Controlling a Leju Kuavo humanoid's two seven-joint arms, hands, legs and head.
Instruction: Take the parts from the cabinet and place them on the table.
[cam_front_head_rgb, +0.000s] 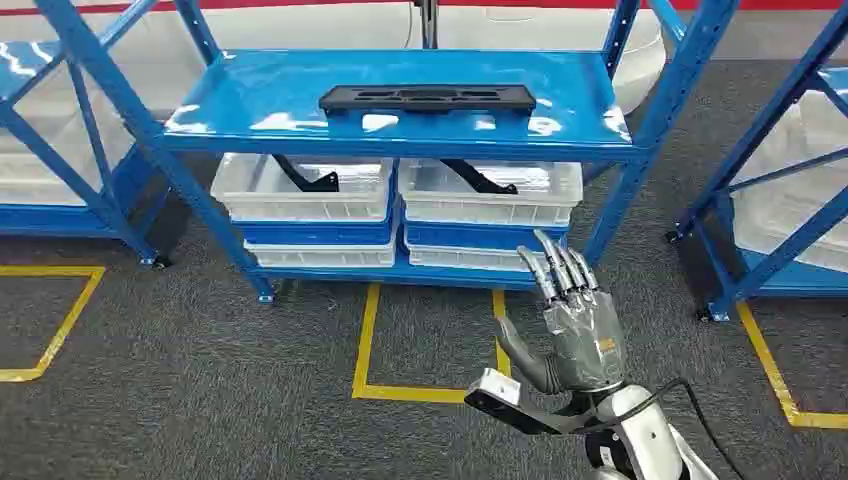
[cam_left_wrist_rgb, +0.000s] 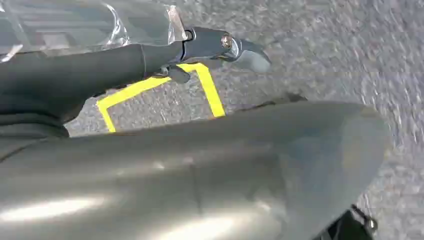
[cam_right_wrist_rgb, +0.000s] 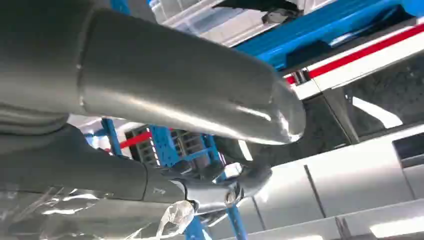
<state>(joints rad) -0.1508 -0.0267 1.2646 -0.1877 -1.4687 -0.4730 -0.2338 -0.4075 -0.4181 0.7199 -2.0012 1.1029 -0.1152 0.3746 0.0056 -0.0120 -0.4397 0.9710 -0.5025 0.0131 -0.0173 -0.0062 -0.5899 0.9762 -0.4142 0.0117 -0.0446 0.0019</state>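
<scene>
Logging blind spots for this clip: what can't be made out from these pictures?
- Black parts in the white bins: head view, the top shelf hides their upper ends.
- Left hand: left wrist view, close and blurred; grip unreadable.
- Right hand, head view: palm side faces away.

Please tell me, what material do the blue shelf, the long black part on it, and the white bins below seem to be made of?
Blue shelf: likely painted metal, glossy, with bright reflections.
Long black part: probably moulded plastic, matte, no glare; metal is possible.
White bins: plastic; the contents show only above the rims.
</scene>
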